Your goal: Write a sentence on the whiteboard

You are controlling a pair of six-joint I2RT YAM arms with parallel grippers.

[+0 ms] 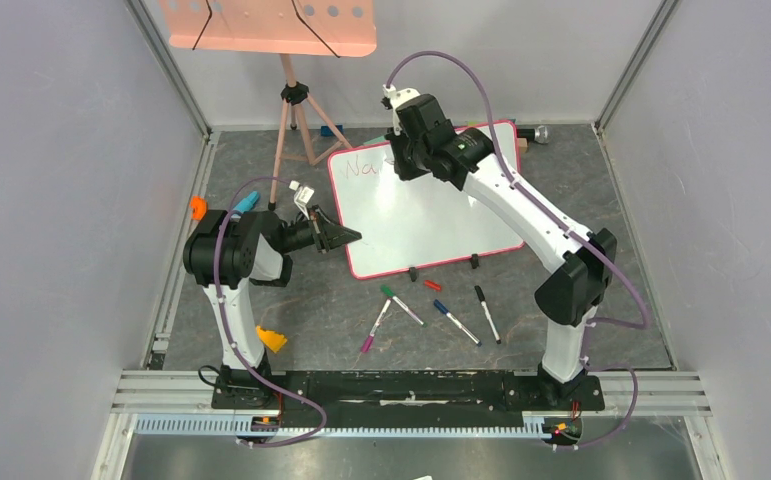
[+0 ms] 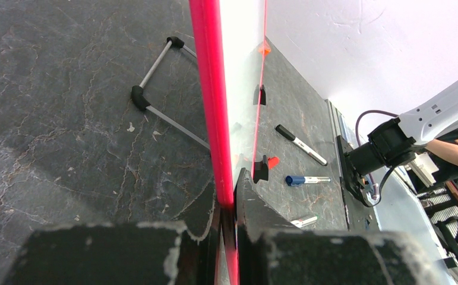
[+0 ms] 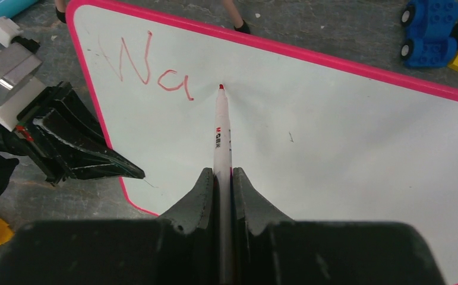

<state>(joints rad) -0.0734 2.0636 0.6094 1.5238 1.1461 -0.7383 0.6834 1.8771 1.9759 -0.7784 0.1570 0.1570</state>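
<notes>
We note left fingers (image 2: 251, 205) clenched on whiteboard (image 1: 431, 215) edge — right fingers (image 3: 198, 199) grasp marker (image 3: 221, 136), tip beside sentence (image 3: 149, 68), 2 red letters.

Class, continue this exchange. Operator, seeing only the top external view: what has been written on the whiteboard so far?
Observer: The right wrist view shows red letters "Na" on the whiteboard.
Operator: Is the marker touching?
Observer: Its red tip seems to meet the board right of the "a", held in the right tool.
Operator: And the left tool?
Observer: Shut on the whiteboard's pink rim.
</notes>
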